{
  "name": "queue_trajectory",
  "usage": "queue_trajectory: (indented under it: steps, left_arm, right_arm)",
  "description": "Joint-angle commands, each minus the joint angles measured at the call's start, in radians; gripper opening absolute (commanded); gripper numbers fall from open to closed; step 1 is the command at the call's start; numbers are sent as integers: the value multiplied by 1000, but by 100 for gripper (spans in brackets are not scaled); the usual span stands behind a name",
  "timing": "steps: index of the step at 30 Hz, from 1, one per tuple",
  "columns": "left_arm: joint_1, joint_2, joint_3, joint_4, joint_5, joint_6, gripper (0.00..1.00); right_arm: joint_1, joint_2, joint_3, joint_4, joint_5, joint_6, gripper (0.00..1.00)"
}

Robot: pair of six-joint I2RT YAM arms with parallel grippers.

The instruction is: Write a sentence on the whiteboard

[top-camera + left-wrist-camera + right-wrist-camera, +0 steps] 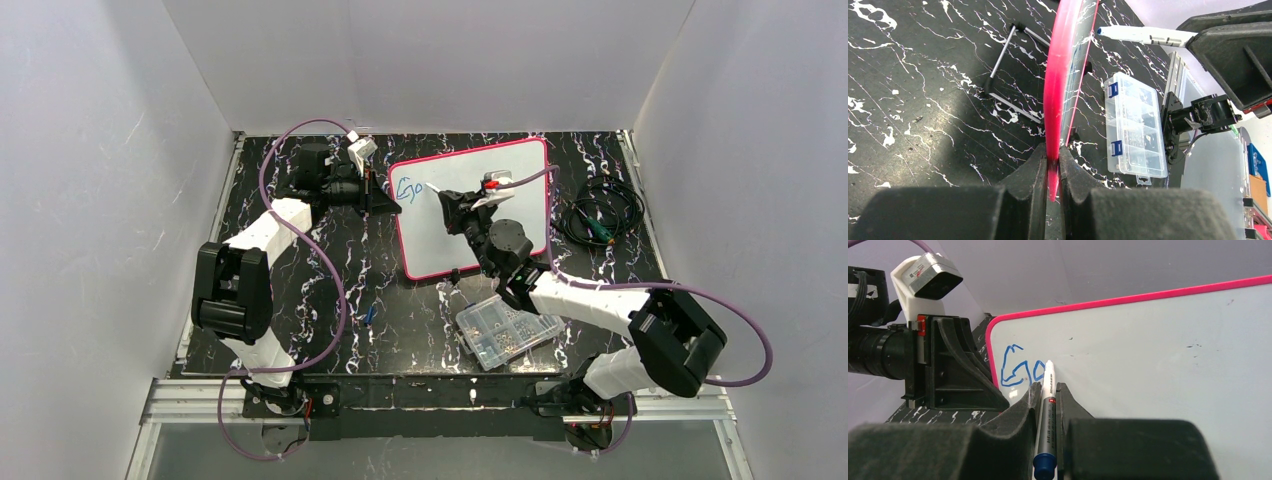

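Pinching whiteboard (430, 245) edge: left claw (1052, 157); right claw (1048, 386) clamps marker (1048, 412), tip beside sentence (1018, 373).

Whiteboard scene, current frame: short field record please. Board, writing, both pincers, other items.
board: white rectangular whiteboard with pink-red frame
writing: blue marker letters "Go", near its top-left corner
left pincer: shut on the frame's edge
right pincer: shut on white blue-ended marker, tip at the "o"
other: clear compartmented plastic parts box; black cable coil
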Motion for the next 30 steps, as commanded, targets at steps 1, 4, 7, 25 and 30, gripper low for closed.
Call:
queue_trajectory:
  steps: [1, 4, 7, 25, 30]
  left_arm:
    - [-4, -66, 0, 6, 28, 14, 0]
    - [-4, -65, 0, 6, 28, 14, 0]
    - [-4, -65, 0, 6, 28, 15, 0]
    - [-4, -67, -1, 6, 28, 13, 0]
    - [-4, -67, 2, 6, 28, 15, 0]
  right_arm:
    - [-6, -5, 13, 50, 48, -26, 1]
    - [-5, 14, 27, 47, 43, -31, 1]
    - [-5, 27, 32, 42, 35, -30, 1]
    - [-4, -1, -30, -33, 22, -8, 1]
    - [-4, -20, -34, -44, 53, -27, 1]
